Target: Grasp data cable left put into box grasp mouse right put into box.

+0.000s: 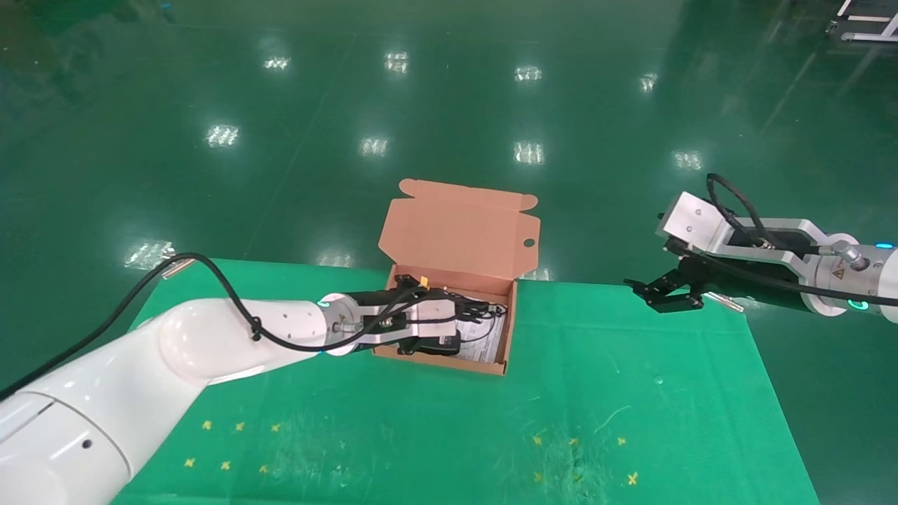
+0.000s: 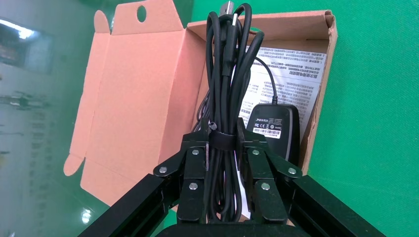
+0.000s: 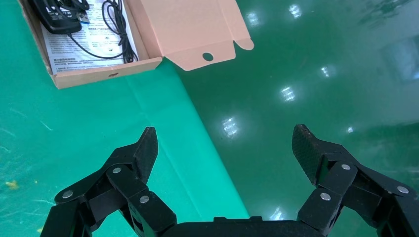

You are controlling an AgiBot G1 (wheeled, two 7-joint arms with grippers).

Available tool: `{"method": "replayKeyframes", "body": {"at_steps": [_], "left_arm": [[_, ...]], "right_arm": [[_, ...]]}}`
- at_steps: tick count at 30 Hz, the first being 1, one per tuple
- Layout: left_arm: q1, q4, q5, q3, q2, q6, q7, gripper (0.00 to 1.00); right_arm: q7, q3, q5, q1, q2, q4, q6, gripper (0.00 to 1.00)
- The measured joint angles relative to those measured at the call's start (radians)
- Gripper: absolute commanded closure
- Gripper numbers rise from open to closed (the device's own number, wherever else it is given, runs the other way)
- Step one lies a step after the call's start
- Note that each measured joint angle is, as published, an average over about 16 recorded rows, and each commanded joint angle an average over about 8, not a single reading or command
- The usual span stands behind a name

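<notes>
The orange-brown box (image 1: 511, 330) lies open on the green table, its flap lid (image 1: 456, 231) standing up at the back. My left gripper (image 2: 223, 136) reaches in over the box and is shut on the data cable (image 2: 227, 74), a strapped black looped bundle that sticks out past the fingers with its silvery plug at the far end. The black mouse (image 2: 274, 126) lies inside the box, white label up, on the printed sheet, with its thin cord (image 3: 116, 29) beside it. My right gripper (image 1: 659, 291) hovers open and empty at the table's far right edge.
The green table cloth (image 1: 596, 393) has small yellow cross marks near the front. Past its back and right edges lies the shiny green floor (image 1: 449, 105). The box's side walls and raised lid surround the left gripper.
</notes>
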Motion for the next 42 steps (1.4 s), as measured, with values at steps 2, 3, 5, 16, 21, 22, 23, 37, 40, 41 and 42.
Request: {"method": "replayKeyframes", "body": {"at_steps": [2,3,5,16,21,22,23,37,40,41,42], "left_arm": [[0.0,0.0,-0.002,0.001,0.0,0.0,0.0,0.0],[0.0,0.0,-0.004,0.001,-0.001,0.0,0.0,0.0],[0.0,-0.004,-0.002,0.0,-0.005,0.001,-0.001,0.0],[-0.034,-0.073,-0.013,-0.029,-0.047,-0.037,-0.043,0.0],[-0.064,-0.111,-0.032,-0.052,-0.072,-0.066,-0.078,0.0],[-0.069,-0.118,-0.036,-0.057,-0.077,-0.071,-0.084,0.0],[-0.074,-0.126,-0.04,-0.064,-0.083,-0.074,-0.091,0.0],[-0.026,-0.232,-0.173,-0.177,-0.194,0.056,-0.165,0.0],[-0.001,-0.262,-0.213,-0.209,-0.227,0.108,-0.182,0.0],[0.007,-0.272,-0.227,-0.22,-0.238,0.125,-0.188,0.0],[0.016,-0.282,-0.241,-0.231,-0.25,0.143,-0.194,0.0]], "right_arm": [[0.0,0.0,0.0,0.0,0.0,0.0,0.0,0.0],[0.001,0.0,-0.001,0.0,0.001,0.001,0.0,0.0],[0.0,0.0,0.0,0.0,-0.001,-0.001,0.0,0.0],[-0.007,0.019,-0.024,0.042,0.009,0.026,0.029,0.0],[-0.01,0.033,-0.054,0.081,0.026,0.06,0.043,0.0],[-0.011,0.035,-0.06,0.089,0.029,0.067,0.046,0.0],[-0.01,0.038,-0.066,0.096,0.032,0.073,0.048,0.0],[-0.027,0.113,-0.035,0.074,0.058,0.117,-0.034,0.0],[-0.036,0.15,0.003,0.043,0.059,0.12,-0.074,0.0],[-0.04,0.164,0.018,0.031,0.059,0.121,-0.089,0.0],[-0.043,0.178,0.034,0.019,0.059,0.122,-0.104,0.0]]}}
